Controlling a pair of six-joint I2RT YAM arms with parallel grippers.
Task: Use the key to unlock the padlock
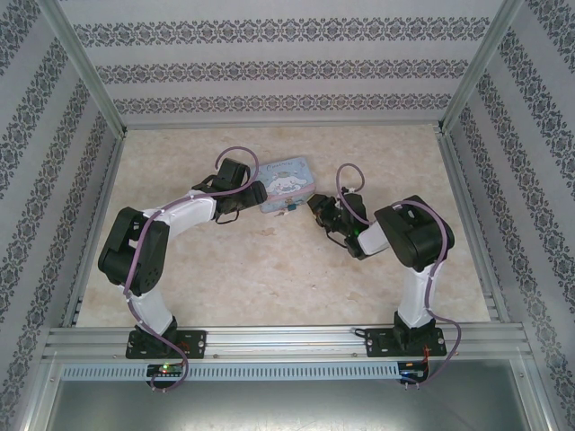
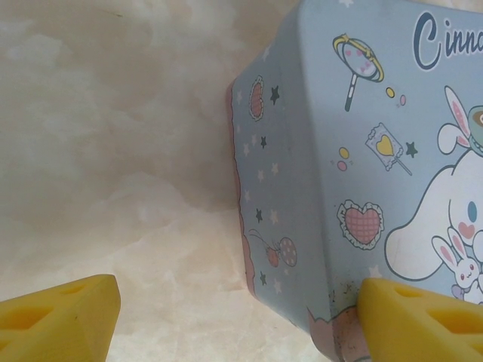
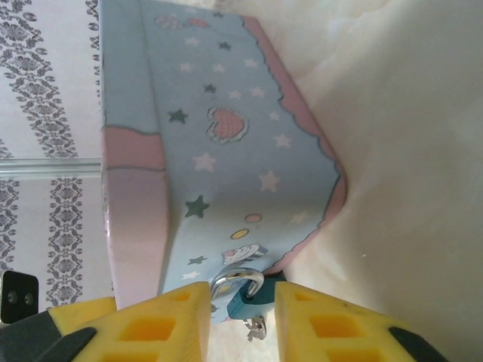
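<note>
1. Left gripper (image 2: 238, 324): jaws spread wide and holding nothing. The corner of the light-blue cartoon tin (image 2: 339, 173) sits dead ahead between the fingers. The right-side finger lies at the tin's pictured face. The left-side finger is well clear of the tin, over bare table (image 2: 113, 151). My read is that it braces the tin rather than grips it.
2. Padlock (image 3: 245, 302): it hangs off the tin's front wall, which puts it in front of the tin, between the two grippers. The right arm is clearly the nearer one.
3. Right gripper (image 3: 241, 324): jaws part-spread with the padlock right in the gap, straight ahead. Firm contact on either side isn't evident, so I read the jaws as bracketing the padlock, not pinching it.
4. Key relation: the padlock's long axis runs roughly along the right gripper's approach line. The silver shackle (image 3: 236, 280) is at the far end, looped at the tin. The teal body is at the near end, so the keyhole end should face the fingers.
5. Key (image 3: 255, 329): a small greyish metal bit sits at the padlock's near end, between the fingers. It is probably the key at the keyhole, but too small to confirm it is seated.
6. Judgement: the next move needs a re-pinch on that metal bit and a twist about the padlock's long axis. The risk is the padlock swinging on its shackle.
</note>
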